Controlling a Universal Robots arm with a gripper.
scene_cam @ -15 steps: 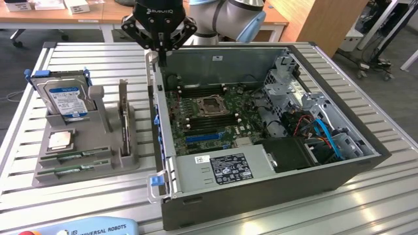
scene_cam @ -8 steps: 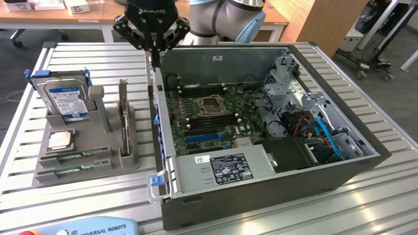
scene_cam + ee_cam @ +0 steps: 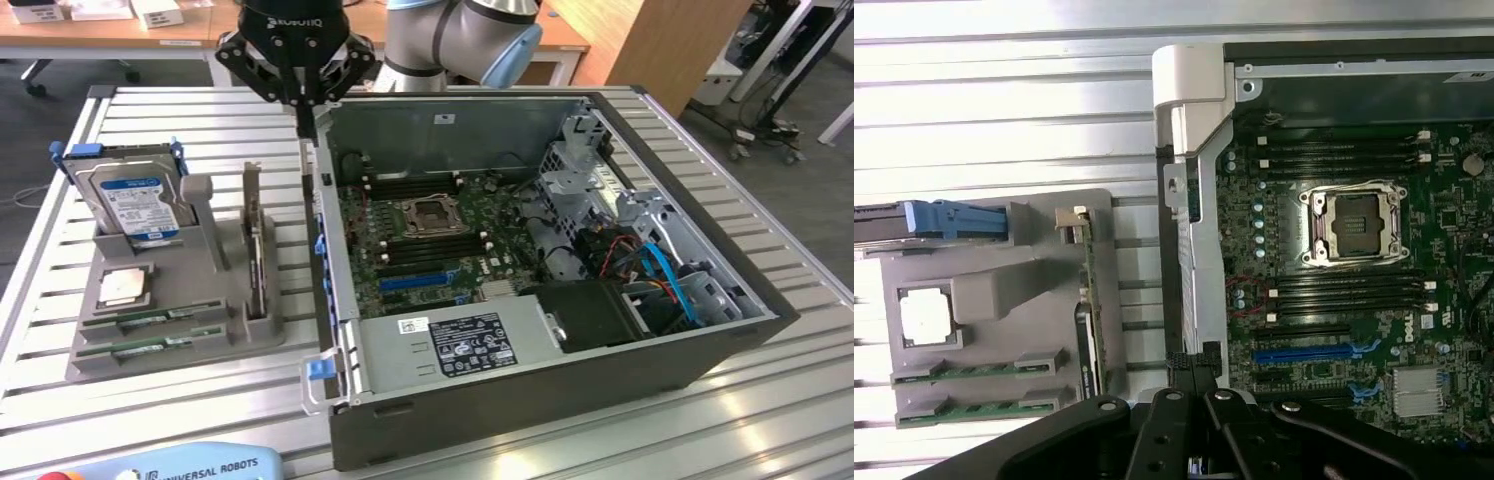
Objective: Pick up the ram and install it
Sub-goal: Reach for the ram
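Two green ram sticks stand on edge in the front slots of the grey holder, one ram behind the other; in the wrist view they are the ram and its neighbour. My gripper hangs above the left wall of the open computer case, just to the right of the holder. Its fingers are shut with nothing between them. The motherboard's dark memory slots flank the CPU socket.
The holder also carries a silver hard drive with a blue label, a CPU chip and an upright expansion card. A teach pendant lies at the table's front edge. The case walls and the drive cage stand high.
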